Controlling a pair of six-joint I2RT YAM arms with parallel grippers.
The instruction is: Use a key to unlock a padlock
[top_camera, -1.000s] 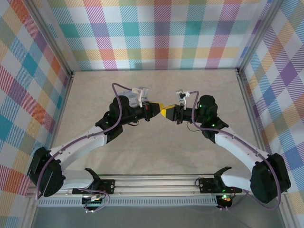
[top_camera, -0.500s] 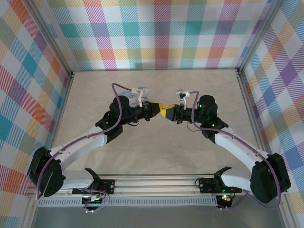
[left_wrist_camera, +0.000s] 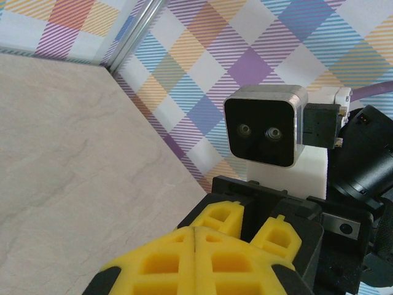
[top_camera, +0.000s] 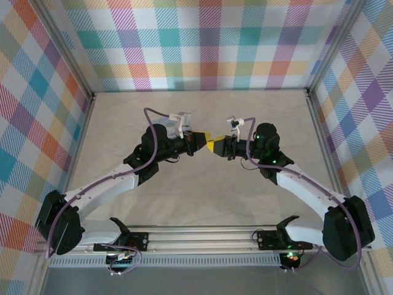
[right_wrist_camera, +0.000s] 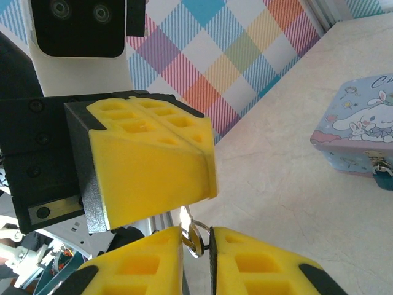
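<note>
Both grippers meet tip to tip above the middle of the table. My left gripper (top_camera: 205,139) (right_wrist_camera: 207,158) has its yellow fingers pressed shut, and the thin silver key (right_wrist_camera: 197,238) hangs from its tip. The key's ring sits in the narrow gap between the fingers of my right gripper (right_wrist_camera: 196,235) (top_camera: 215,146), which stand slightly apart. In the left wrist view my left gripper (left_wrist_camera: 195,230) is shut, with the right gripper (left_wrist_camera: 249,226) just beyond it. The small teal padlock (right_wrist_camera: 385,178) hangs on the clasp of the pale blue tin box (right_wrist_camera: 353,132).
The tin box lies on the beige tabletop (top_camera: 202,196) to the right in the right wrist view. Plaid walls (top_camera: 196,43) close in the back and both sides. The right arm's wrist camera (left_wrist_camera: 264,132) faces the left wrist camera at close range.
The right wrist has barely moved in the top view. The left arm has held still.
</note>
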